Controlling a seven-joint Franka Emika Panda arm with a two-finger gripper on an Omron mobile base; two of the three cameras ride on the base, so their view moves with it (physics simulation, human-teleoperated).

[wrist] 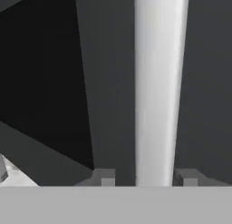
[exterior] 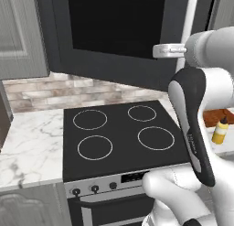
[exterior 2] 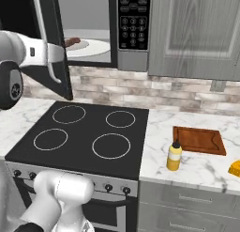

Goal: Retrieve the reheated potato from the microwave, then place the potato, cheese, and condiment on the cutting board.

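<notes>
The microwave (exterior 2: 133,19) hangs above the stove with its dark glass door (exterior: 114,33) swung partly open. Inside, the brown potato (exterior 2: 71,41) lies on the round white plate (exterior 2: 93,49). My gripper (exterior: 170,50) is at the door's free edge, and in the hand view its fingertips (wrist: 104,177) stand either side of the long grey handle (wrist: 156,96), with a small gap on the left side. The yellow condiment bottle (exterior 2: 174,156) stands upright on the marble counter, just in front of the cutting board's left end. The cheese (exterior 2: 235,168) lies at the counter's right edge.
A black four-ring stove (exterior 2: 79,132) lies under the microwave, with knobs along its front. Marble counter (exterior: 27,142) runs on both sides. Grey wall cabinets (exterior 2: 197,29) flank the microwave, above a brick backsplash.
</notes>
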